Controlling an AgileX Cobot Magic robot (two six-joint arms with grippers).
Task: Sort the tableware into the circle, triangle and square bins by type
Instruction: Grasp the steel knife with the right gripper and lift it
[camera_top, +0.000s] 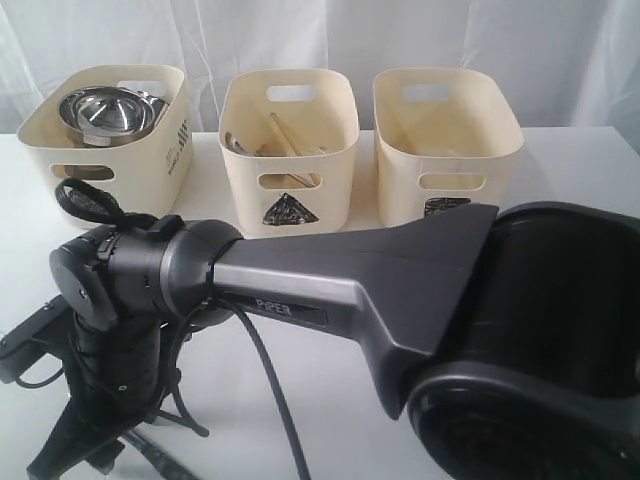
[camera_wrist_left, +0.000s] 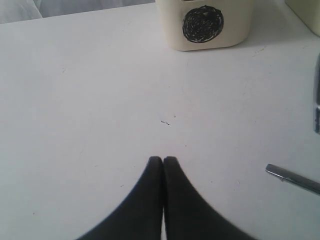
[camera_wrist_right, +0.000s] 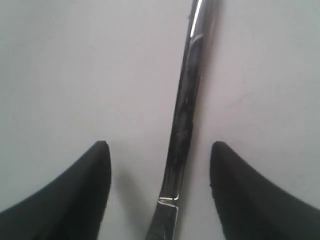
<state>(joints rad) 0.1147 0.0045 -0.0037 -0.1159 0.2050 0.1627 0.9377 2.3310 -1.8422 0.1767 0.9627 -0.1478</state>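
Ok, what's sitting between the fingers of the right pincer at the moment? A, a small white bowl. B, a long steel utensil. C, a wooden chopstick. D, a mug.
B: in the right wrist view a long steel utensil lies flat on the white table, in the gap of the open right pincer, with one dark finger on each side and neither touching it.

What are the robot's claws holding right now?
Nothing. The left claw is shut with nothing in it. The right claw is open around a steel utensil lying on the table, not touching it.
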